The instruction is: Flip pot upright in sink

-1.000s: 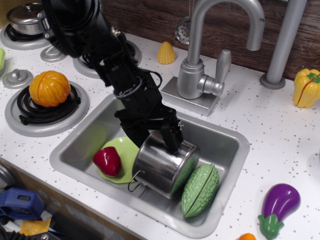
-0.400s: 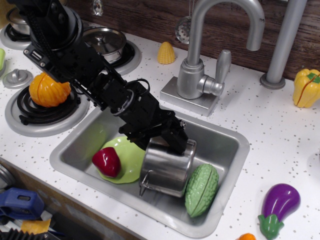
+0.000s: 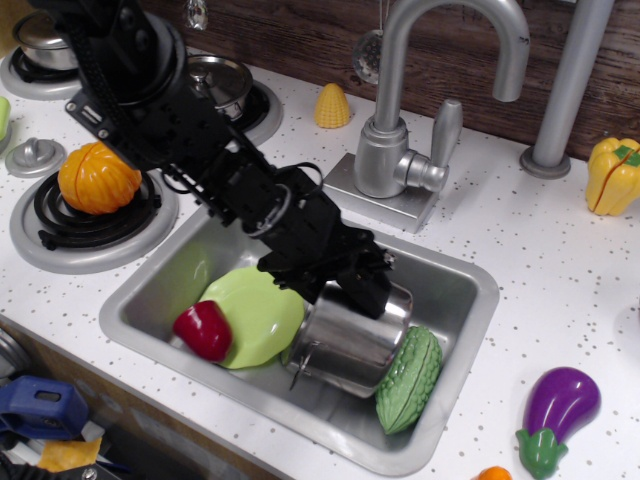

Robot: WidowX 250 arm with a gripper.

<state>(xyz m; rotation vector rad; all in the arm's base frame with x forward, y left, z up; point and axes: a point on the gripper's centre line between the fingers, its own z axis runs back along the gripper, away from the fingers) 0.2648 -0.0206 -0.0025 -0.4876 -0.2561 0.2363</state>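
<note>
The gripper (image 3: 372,290) is gripping the pot (image 3: 352,340) by its rim, jaws closed on it, inside the sink (image 3: 455,295), between a green plate (image 3: 255,315) and gourd (image 3: 408,378).

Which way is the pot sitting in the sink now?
Steeply tilted, partly on its side: the pot has its rim up under the gripper, base down in the sink.

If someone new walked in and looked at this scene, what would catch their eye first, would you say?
Probably the black gripper reaching down into the sink, clamped on the rim of the shiny pot and holding it tilted. Around the pot lie a green gourd to its right and a lime plate with a red pepper to its left.
</note>
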